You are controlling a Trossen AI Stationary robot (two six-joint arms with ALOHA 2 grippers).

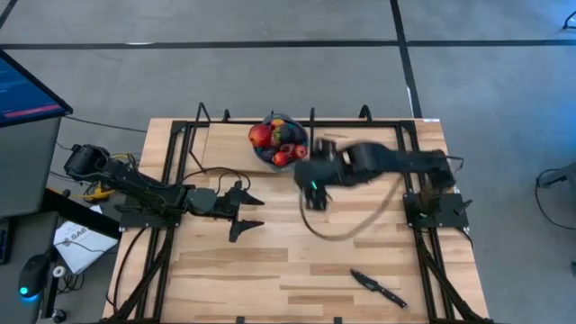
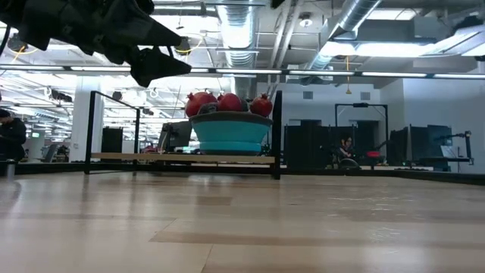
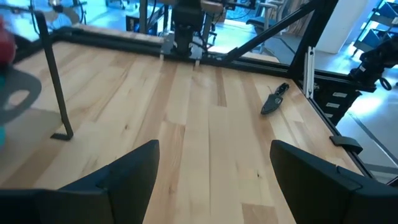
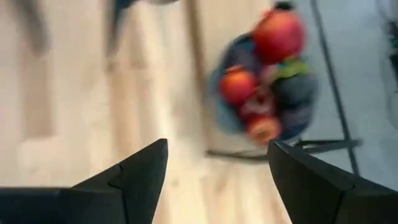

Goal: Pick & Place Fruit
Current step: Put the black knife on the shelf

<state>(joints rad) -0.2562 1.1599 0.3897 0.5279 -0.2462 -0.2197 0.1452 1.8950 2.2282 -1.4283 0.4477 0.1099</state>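
Fruit: small roundish red and purple fruit heaped in round blue bowl at wooden tabletop far edge | high and left wrist views: black-handled knife near front | left claw apart, empty | right claw apart, empty, beside bowl

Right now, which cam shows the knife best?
Left wrist view: the knife lies unobstructed on the table, handle and blade distinct. The high view shows it small near the table's edge. Low and right wrist views miss it.
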